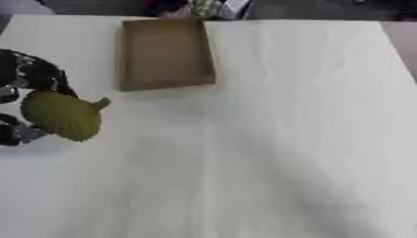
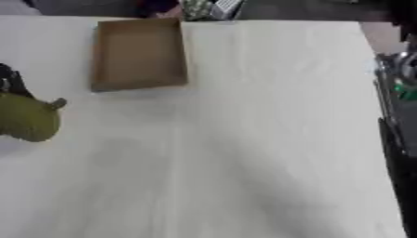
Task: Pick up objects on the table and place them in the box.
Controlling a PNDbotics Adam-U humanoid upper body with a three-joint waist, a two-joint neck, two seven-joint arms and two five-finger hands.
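A green, bumpy, oval fruit with a short stem (image 1: pixel 62 115) is at the left edge of the white table, in my left hand (image 1: pixel 24 76). The hand's black fingers curl around it from behind and below. A shallow brown cardboard box (image 1: pixel 165 53) lies open at the far side of the table, up and to the right of the fruit, and its inside looks bare. My right hand shows at the right edge of the right eye's view.
The white table (image 1: pixel 269 139) spreads wide to the right and front. Dark and colourful items (image 1: pixel 204 7) sit beyond the far edge behind the box. My dark right hand and arm with metal parts (image 2: pixel 399 93) run along the table's right side.
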